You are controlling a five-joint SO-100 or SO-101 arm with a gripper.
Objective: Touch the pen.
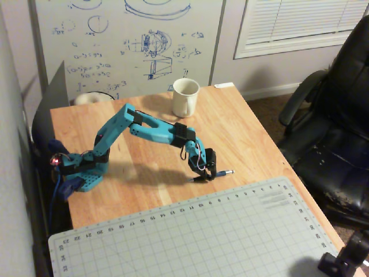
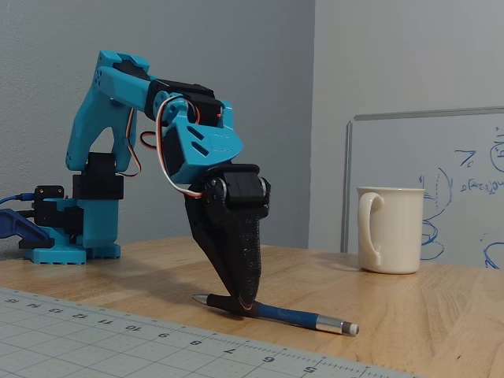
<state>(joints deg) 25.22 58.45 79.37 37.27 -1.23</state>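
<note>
Wooden tabletop [image 2: 441, 307] filling the low fixed view, gridded cutting mat [image 2: 94, 339] lying nearest the lens.

Just past the mat edge, pen [image 2: 291, 316] lying flat on the wood, roughly parallel to that edge, silvery end pointing right in the fixed view. In the overhead view both its ends are showing [image 1: 226, 172], the rest sitting under the arm's tip.

Claw [image 2: 244, 299] pointing straight down, dark tip resting on the pen's left portion near the pointed nib. Fingers appearing drawn together into one wedge; no gap showing. Not clamping the pen, only pressing or resting on top, as far as the fixed view tells.

Judgement: the touch step looks made or all but made. Next move is calling for little, either holding contact gently or lifting straight up so the pen does not roll.

Arm pose: blue arm [image 1: 151, 130] reaching forward from its base [image 1: 86, 173], upper links rising, elbow bending, wrist folding sharply downward.

Farther back, cream mug [image 2: 390, 229] standing upright, well apart from the pen. Whiteboard [image 2: 465, 181] leaning against the wall beyond. Black office chair [image 1: 334, 127] standing beside the tabletop in the overhead view.
</note>
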